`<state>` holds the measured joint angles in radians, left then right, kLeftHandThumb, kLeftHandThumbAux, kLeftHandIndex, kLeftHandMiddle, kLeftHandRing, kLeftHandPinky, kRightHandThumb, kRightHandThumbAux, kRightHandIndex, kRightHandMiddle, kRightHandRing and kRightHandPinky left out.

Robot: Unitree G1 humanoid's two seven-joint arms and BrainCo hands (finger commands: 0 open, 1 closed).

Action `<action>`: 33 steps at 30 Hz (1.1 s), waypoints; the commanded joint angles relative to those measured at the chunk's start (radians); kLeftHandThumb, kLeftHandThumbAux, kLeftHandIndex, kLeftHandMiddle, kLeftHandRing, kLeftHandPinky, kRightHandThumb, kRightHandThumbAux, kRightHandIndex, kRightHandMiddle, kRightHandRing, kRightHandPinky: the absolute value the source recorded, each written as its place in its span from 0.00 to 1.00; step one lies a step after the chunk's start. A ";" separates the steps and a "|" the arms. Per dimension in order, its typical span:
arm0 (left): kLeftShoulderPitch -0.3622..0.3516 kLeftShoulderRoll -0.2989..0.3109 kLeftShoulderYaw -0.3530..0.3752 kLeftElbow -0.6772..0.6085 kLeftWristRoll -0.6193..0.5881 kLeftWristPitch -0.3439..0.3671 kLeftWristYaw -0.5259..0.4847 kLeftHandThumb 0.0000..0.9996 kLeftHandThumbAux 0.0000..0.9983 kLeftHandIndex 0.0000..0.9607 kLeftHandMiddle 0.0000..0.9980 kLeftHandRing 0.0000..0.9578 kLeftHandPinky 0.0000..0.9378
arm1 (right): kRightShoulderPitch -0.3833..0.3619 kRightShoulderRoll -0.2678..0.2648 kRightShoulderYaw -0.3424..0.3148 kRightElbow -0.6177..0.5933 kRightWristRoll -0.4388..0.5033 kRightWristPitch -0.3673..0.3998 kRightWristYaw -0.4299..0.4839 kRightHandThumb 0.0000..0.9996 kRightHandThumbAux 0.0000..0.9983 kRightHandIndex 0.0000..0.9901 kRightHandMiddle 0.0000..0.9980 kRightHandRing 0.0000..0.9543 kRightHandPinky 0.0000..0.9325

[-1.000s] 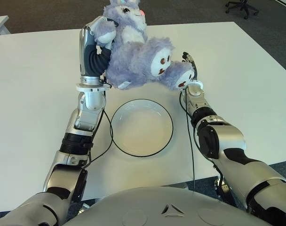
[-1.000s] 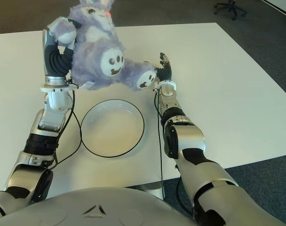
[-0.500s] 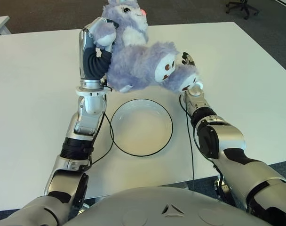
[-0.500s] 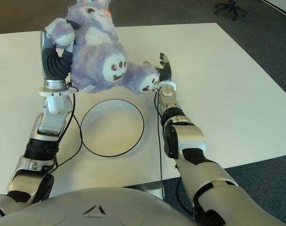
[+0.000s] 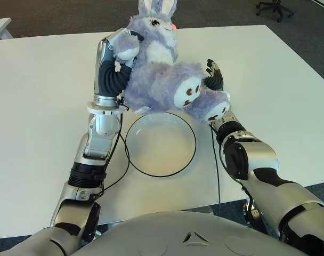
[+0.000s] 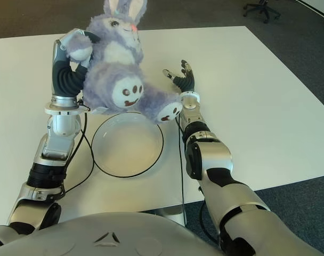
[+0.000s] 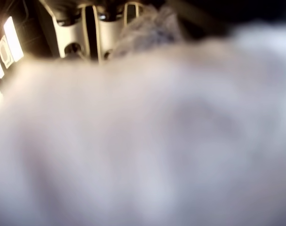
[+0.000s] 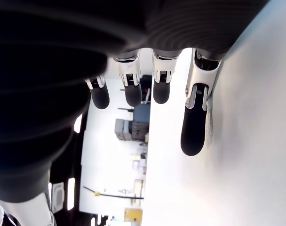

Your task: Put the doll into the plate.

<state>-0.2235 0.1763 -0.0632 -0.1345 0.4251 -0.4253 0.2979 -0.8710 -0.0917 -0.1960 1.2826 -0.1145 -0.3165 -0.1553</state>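
You have the doll (image 5: pixel 162 74) clutched in your left hand (image 5: pixel 116 66) above the plate (image 5: pixel 160 144), right hand (image 6: pixel 182 80) spread empty beside it; next, lower and release.

Silver-and-black humanoid arms and torso

Both arms are built of silver-grey shells with black joint bands and black ribbed wrist boots. The left robot hand (image 5: pixel 119 50) has a silver back and a white ringed wrist collar; the right robot hand (image 6: pixel 179 77) is seen with silver fingers (image 8: pixel 194 117) tipped in black pads. Thin black cables run along each forearm. A grey torso bears a small triangular mark.
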 commanded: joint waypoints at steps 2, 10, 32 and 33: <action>0.028 -0.012 -0.009 -0.029 -0.017 -0.005 -0.033 0.85 0.67 0.41 0.54 0.84 0.83 | 0.105 0.021 -0.001 0.075 0.004 0.109 0.003 0.10 0.73 0.08 0.06 0.04 0.05; 0.041 -0.027 -0.008 -0.038 0.007 -0.012 -0.030 0.85 0.67 0.41 0.54 0.84 0.85 | 0.106 0.021 -0.004 0.075 0.008 0.110 0.006 0.10 0.73 0.07 0.06 0.04 0.03; 0.065 -0.063 -0.011 -0.027 -0.037 -0.029 -0.053 0.85 0.67 0.41 0.53 0.84 0.83 | 0.107 0.019 -0.008 0.073 0.012 0.105 0.012 0.10 0.74 0.08 0.06 0.03 0.03; 0.064 -0.065 -0.010 -0.026 -0.040 -0.029 -0.054 0.85 0.67 0.41 0.53 0.84 0.83 | 0.107 0.019 -0.008 0.073 0.012 0.106 0.013 0.10 0.74 0.08 0.06 0.03 0.03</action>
<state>-0.1714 0.1197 -0.0757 -0.1602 0.3925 -0.4506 0.2472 -0.8703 -0.0929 -0.1988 1.2827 -0.1134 -0.3165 -0.1540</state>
